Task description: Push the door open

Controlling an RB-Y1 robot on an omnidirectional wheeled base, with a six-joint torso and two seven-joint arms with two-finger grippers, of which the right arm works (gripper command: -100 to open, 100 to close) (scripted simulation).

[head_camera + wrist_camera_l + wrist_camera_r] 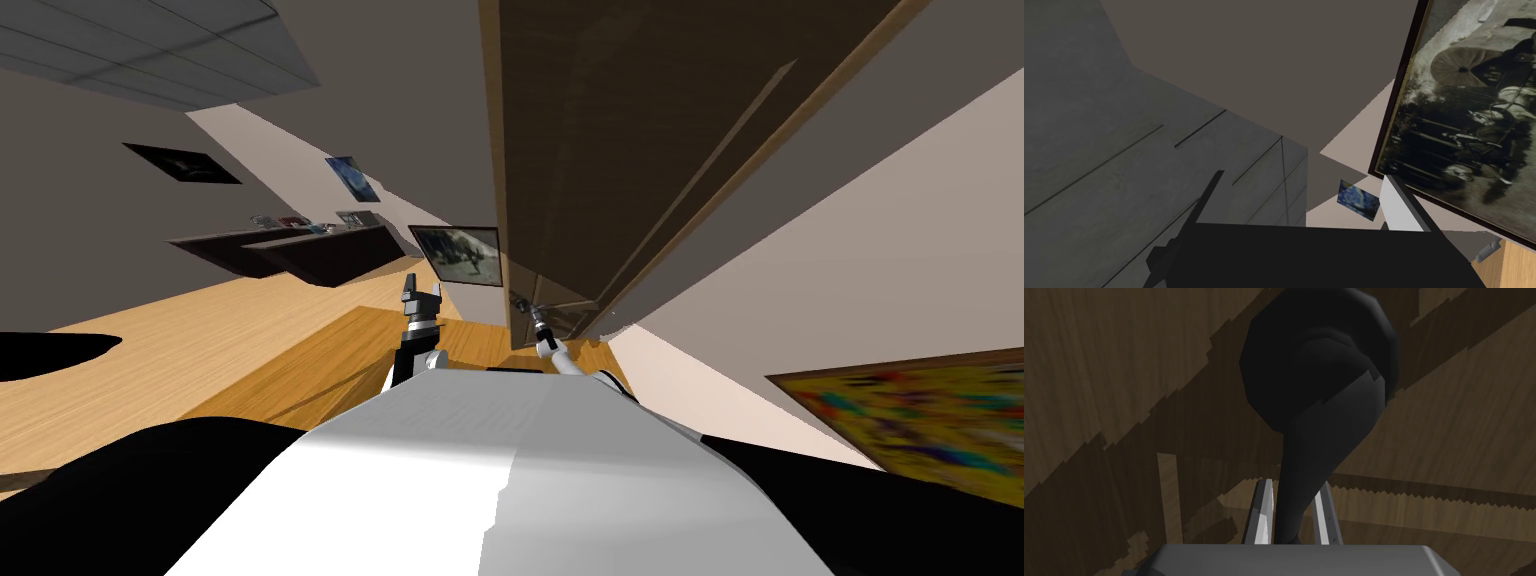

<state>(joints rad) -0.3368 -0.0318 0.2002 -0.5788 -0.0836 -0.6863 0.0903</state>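
A brown wooden door (640, 150) rises straight ahead of me, its panelled face (1124, 388) close behind my right hand. On it sits a black lever handle (1319, 363) with a round base. The lever's bar runs down between the two fingers of my right gripper (1295, 484), which is shut on it. In the head view that gripper (527, 312) is at the door's near edge, by the small handle (519, 302). My left gripper (421, 292) is held up left of the door, open (1301, 205) with nothing between its fingers.
A framed dark picture (460, 255) hangs on the wall just left of the door. A dark sideboard (290, 250) stands far off to the left across the wooden floor (250, 340). A colourful painting (920, 420) hangs on the right wall. A black area (50, 355) lies at the left edge.
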